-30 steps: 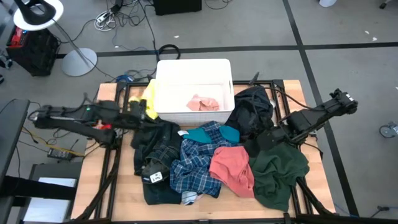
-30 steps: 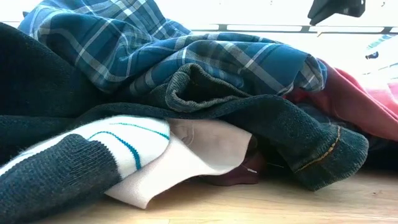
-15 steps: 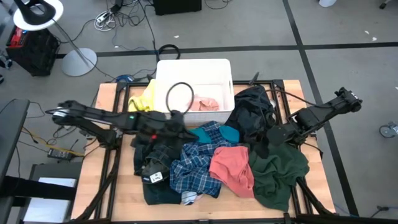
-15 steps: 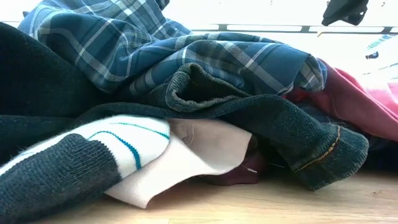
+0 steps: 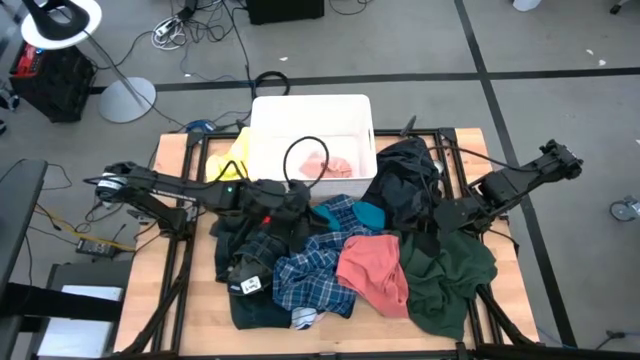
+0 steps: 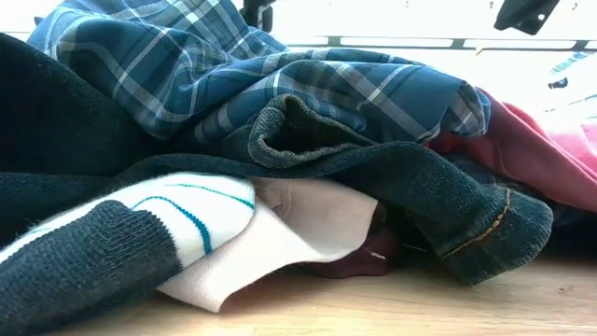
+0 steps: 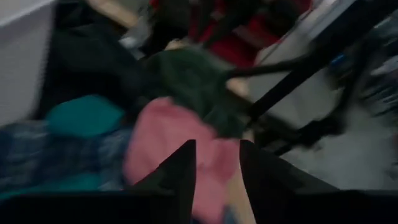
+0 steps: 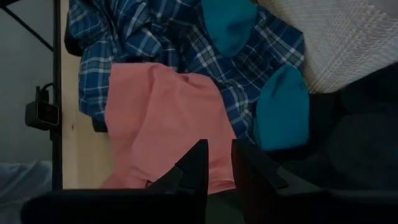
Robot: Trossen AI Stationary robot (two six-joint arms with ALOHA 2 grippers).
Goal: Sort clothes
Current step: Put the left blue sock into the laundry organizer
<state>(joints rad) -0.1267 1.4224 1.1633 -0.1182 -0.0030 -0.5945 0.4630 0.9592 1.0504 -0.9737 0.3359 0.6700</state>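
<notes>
Mostly the clothes (image 5: 340,265) lie heaped across the table (image 5: 172,160), one pink piece already in the white bin (image 5: 312,108). Over the heap's near-bin edge, the left gripper (image 5: 290,205) hovers, fingers apart and empty. The right gripper (image 5: 450,215), fingers narrowly parted, holds nothing. Tangled garments could drag neighbours along when one is lifted.

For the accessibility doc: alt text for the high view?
Overhead: mixed clothes piled on a wooden table below a white bin. The left gripper reaches over the pile; the right gripper hovers at its right side.
</notes>
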